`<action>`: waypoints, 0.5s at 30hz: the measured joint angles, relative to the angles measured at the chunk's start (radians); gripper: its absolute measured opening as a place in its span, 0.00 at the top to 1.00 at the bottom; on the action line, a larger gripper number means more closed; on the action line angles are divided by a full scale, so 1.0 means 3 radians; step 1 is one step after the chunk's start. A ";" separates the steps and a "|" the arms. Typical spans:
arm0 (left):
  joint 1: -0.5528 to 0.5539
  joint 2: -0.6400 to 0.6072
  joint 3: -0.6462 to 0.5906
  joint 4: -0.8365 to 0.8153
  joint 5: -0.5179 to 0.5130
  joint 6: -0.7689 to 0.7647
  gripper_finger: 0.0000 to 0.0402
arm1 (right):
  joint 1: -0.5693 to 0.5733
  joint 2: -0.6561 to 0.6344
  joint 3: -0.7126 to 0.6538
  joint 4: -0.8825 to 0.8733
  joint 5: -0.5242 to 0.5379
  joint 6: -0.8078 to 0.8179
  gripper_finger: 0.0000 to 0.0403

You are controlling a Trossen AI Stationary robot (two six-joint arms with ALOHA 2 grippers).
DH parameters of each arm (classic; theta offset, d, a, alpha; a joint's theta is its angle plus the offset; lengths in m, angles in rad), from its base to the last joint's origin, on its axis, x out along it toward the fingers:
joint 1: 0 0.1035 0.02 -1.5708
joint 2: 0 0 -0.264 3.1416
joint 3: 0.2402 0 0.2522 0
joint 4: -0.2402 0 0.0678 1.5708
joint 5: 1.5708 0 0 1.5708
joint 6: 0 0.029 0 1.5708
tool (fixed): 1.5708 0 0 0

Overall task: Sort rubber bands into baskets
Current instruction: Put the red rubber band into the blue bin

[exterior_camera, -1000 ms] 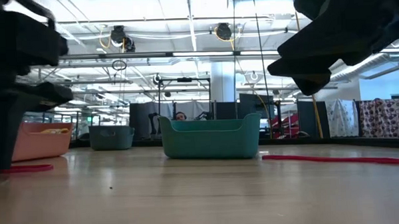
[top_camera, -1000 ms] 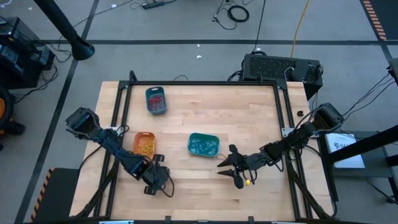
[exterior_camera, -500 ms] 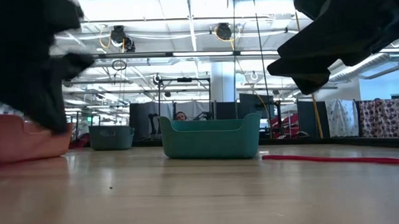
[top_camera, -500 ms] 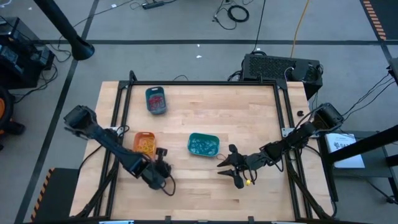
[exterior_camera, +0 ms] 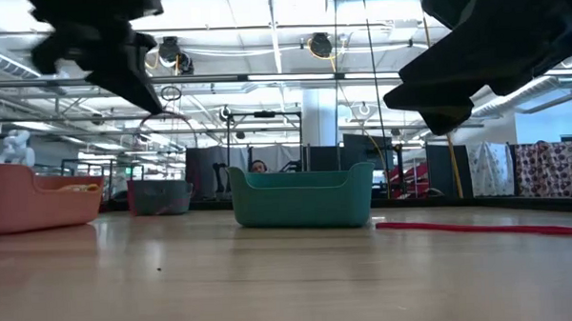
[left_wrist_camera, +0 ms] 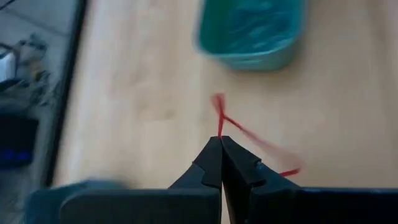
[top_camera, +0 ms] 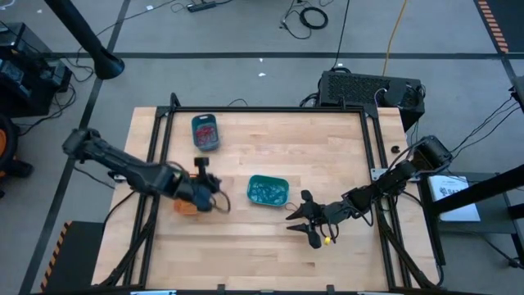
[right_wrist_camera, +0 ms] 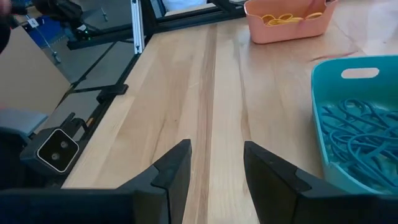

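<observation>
baskets (top_camera: 267, 190) mostly filled | our left claw (left_wrist_camera: 220, 144) pinches a red band (left_wrist_camera: 249, 134) | right claw (right_wrist_camera: 216, 163) wide | red band (exterior_camera: 479, 228) left on bench (top_camera: 327, 147)

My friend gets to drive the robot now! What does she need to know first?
Left gripper: shut on a red rubber band, lifted near the orange basket.
Right gripper: open, empty, beside the teal basket.
Baskets: orange holds yellow bands, teal holds blue-green bands, the blue basket at the back holds red ones.
Done: most bands are sorted.
Left: carry the held band to the blue basket, probably; another red band on the table waits.
</observation>
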 joint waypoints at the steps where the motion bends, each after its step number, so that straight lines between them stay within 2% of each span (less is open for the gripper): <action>1: 0.0105 -0.0069 0.0001 -0.0055 -0.0008 0.0055 1.00 | -0.0001 0.0000 0.0001 0.0000 -0.0001 0.0000 0.65; 5: 0.0572 -0.0309 0.0000 -0.0171 -0.0100 0.0351 1.00 | 0.0000 0.0000 0.0001 -0.0012 -0.0001 0.0000 0.65; 15: 0.1811 -0.0722 0.0001 -0.0044 -0.0148 0.1106 1.00 | -0.0001 0.0000 0.0001 -0.0059 0.0000 -0.0013 0.65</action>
